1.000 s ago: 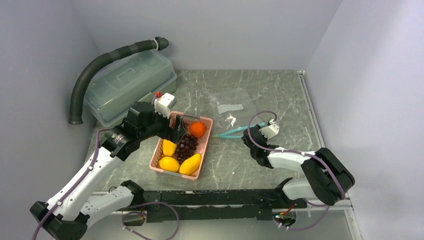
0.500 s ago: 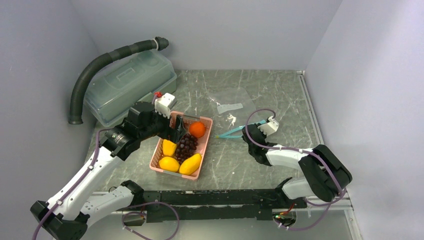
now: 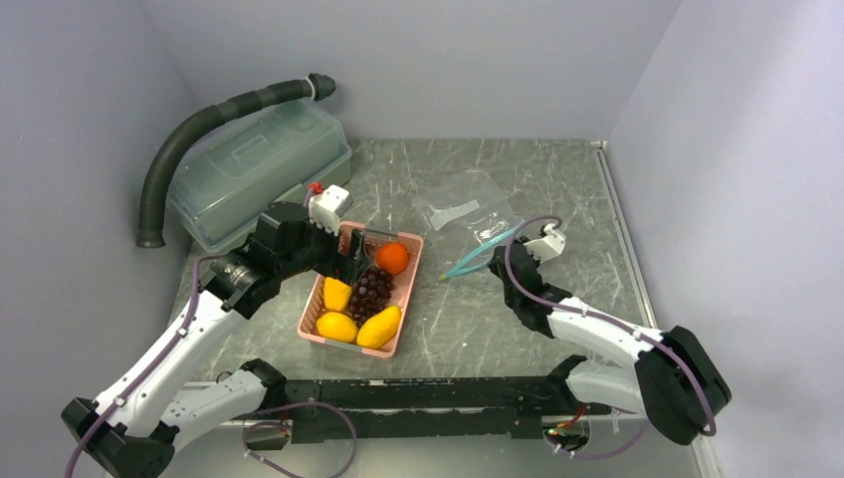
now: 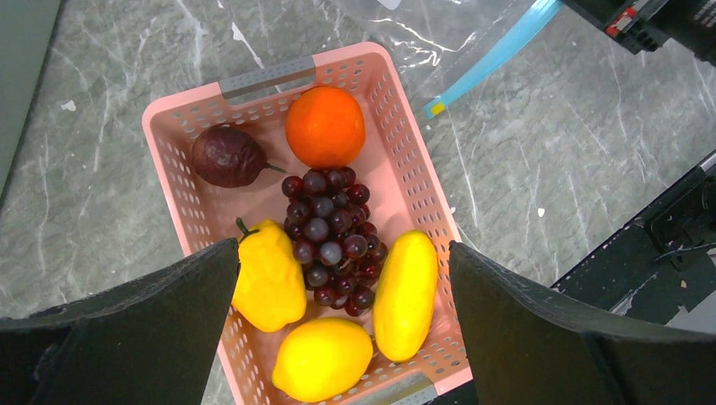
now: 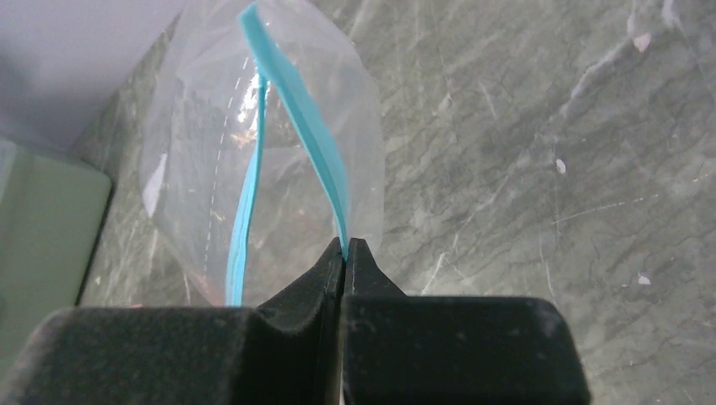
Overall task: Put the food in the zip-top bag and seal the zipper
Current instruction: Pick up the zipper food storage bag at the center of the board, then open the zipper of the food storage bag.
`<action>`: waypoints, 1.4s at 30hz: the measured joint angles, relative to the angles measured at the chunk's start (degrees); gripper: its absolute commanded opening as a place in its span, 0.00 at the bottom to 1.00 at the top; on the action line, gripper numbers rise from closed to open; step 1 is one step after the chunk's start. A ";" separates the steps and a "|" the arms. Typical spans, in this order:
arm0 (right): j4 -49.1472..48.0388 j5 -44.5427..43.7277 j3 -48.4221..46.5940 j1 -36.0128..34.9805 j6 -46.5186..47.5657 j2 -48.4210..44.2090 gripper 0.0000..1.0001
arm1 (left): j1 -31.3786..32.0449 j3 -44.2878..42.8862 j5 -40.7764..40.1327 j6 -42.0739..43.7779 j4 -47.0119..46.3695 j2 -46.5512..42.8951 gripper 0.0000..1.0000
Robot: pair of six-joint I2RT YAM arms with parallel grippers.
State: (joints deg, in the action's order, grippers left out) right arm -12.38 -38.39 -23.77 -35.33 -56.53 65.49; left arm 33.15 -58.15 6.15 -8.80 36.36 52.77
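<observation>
The food lies in a pink basket [image 3: 410, 294]: an orange [image 4: 325, 126], a grape bunch [image 4: 329, 236], a dark reddish fruit [image 4: 226, 156] and three yellow pieces [image 4: 406, 294]. My left gripper [image 4: 344, 246] hovers open above the basket, one finger on each side, touching nothing. The clear zip-top bag [image 3: 466, 214] lies right of the basket. My right gripper [image 5: 344, 246] is shut on one side of the teal zipper [image 5: 295, 101], holding it up. The other teal strip [image 5: 245, 211] hangs apart from it, so the bag [image 5: 262, 152] gapes at its mouth.
A large translucent lidded box [image 3: 261, 169] stands at the back left with a black ribbed hose [image 3: 199, 129] arching over it. Walls close in the table on the left, back and right. Marbled tabletop [image 3: 557, 189] shows beyond the bag.
My right gripper has shut on the zipper strip and risen almost straight up, tilting the strip up and bunching the bag. The left arm has not moved.
</observation>
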 measured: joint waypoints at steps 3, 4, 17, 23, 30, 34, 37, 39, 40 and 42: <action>3.21 0.26 -1.55 0.00 1.86 -3.10 0.00 | 0.02 0.00 0.02 -0.48 0.00 0.22 0.99; 4.28 0.46 -2.19 0.00 2.45 -3.91 0.00 | 0.02 0.00 0.07 -0.72 -0.02 0.33 0.99; 19.50 7.13 -13.22 0.00 11.39 -10.86 0.00 | 0.35 -2.10 3.69 -4.42 0.48 1.05 0.99; 26.60 11.23 -20.68 -0.96 14.53 -10.75 0.00 | 4.31 -5.09 1.33 -6.01 2.32 3.39 0.99; 35.21 13.64 -30.32 -3.93 16.20 -8.22 0.00 | 12.98 -8.81 -6.21 -8.61 2.34 8.37 0.98; 40.41 14.05 -34.97 -5.38 16.33 -6.32 0.00 | 17.27 -11.41 -11.67 -10.60 1.90 12.22 0.97; 43.45 14.49 -36.94 -6.08 16.46 -5.53 0.00 | 20.24 -12.35 -15.06 -11.63 1.05 14.47 0.95; 45.62 14.62 -38.01 -6.58 16.50 -5.01 0.00 | 21.94 -13.18 -17.20 -12.22 0.37 16.06 0.94; 46.42 14.69 -38.36 -6.88 16.46 -4.81 0.00 | 22.58 -13.51 -18.16 -12.55 -0.13 16.79 0.94; 47.43 14.69 -38.62 -7.45 16.46 -4.68 0.00 | 23.78 -14.27 -20.06 -13.22 -1.38 18.49 0.93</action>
State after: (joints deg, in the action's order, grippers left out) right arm 35.05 -23.70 -62.39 -42.78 -40.07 60.82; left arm 56.93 -72.42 -13.91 -22.02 34.98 71.26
